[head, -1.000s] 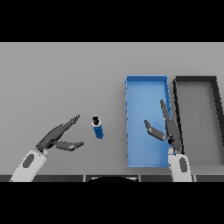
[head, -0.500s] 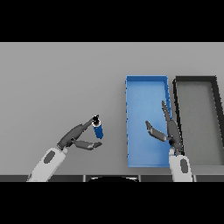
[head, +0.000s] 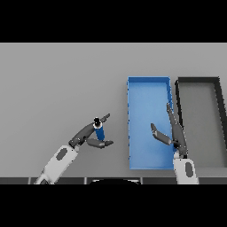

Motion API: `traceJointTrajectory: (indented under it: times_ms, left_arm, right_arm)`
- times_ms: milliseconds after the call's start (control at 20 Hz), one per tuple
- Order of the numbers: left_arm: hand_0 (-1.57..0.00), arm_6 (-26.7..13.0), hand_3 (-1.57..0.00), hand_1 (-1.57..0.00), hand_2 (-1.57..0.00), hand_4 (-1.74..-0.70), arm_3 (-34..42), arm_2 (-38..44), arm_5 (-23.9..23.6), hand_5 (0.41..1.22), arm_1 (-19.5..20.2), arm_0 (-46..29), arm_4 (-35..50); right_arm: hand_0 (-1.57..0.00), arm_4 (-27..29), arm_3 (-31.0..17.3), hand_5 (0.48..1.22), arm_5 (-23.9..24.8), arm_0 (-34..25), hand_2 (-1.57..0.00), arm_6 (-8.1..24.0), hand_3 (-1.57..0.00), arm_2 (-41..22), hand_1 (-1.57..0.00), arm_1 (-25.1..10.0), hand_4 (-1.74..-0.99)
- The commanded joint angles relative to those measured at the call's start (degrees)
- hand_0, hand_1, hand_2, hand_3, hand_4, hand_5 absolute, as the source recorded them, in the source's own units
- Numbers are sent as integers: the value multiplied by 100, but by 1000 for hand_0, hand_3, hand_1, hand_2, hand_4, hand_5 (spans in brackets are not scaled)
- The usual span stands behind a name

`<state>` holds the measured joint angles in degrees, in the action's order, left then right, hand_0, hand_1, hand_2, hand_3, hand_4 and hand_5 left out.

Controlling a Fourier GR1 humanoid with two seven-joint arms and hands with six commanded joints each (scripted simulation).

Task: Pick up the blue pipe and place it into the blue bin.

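The left hand [head: 88, 135] has its fingers and thumb spread around the blue pipe [head: 99, 131], which stands upright on the counter [head: 57, 84] well left of the blue bin [head: 149, 91], fingers behind it and thumb in front, not visibly clamped. The pipe looks short, stiff, light and probably smooth, so a pinch across its middle should hold best. Compared with a second ago, this hand has moved from left of the pipe to bracket it, while the right hand [head: 173, 133] hangs open over the bin much as before.
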<state>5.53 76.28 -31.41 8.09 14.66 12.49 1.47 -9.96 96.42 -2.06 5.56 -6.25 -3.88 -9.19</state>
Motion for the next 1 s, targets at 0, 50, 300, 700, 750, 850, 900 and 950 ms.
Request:
traceJointTrajectory:
  times_ms: [0, 50, 300, 700, 750, 850, 900, 950]
  left_arm:
    - [1, 103, 1, 1, 1, -1107, -59, 1, 11, 463, -51, -34, 27]
    - [1, 128, -40, 0, -54, -1140, -69, 47, -6, 502, -132, -22, 108]
    - [-602, 277, -908, -752, -865, -1439, -207, 205, 19, 910, -441, -97, 485]
    - [-1408, 585, -1448, -1434, -1453, -1492, 21, 49, -162, 1169, -597, -153, 161]
    - [-1441, 607, -1472, -1461, -1476, -1484, 174, 43, -190, 1179, -640, -183, 164]
    - [-1488, 636, -1508, -1501, -1510, -1474, 368, 107, -229, 1194, -681, -113, 165]
    - [-1504, 719, -1520, -1515, -1522, -1471, 503, 127, -212, 1200, -696, -131, 210]
    - [-1518, 650, -1531, -1526, -1532, -1469, 601, 144, -223, 1204, -735, -77, 219]
  right_arm:
    - [1, -20, 44, 650, 23, 37, 1, -7, 1, -57, 1, 78, -1207]
    - [1, 28, 12, 653, -9, 45, 1, -48, 1, -5, 1, 31, -1210]
    - [1, -17, -15, 657, 18, 37, 1, -78, 1, -37, 1, 64, -1219]
    - [1, 107, -44, 635, -24, -140, 1, 188, 1, 2, 1, 91, -1220]
    - [1, 65, -63, 631, -15, -128, 1, 177, 1, -31, 1, 109, -1217]
    - [1, 156, -35, 630, -48, -115, 1, 178, 1, 18, 1, 95, -1225]
    - [1, 158, 10, 633, -44, -110, 1, 185, 1, 27, 1, 77, -1229]
    - [1, 129, -59, 636, -47, -161, 1, 210, 1, 35, 1, 47, -1226]
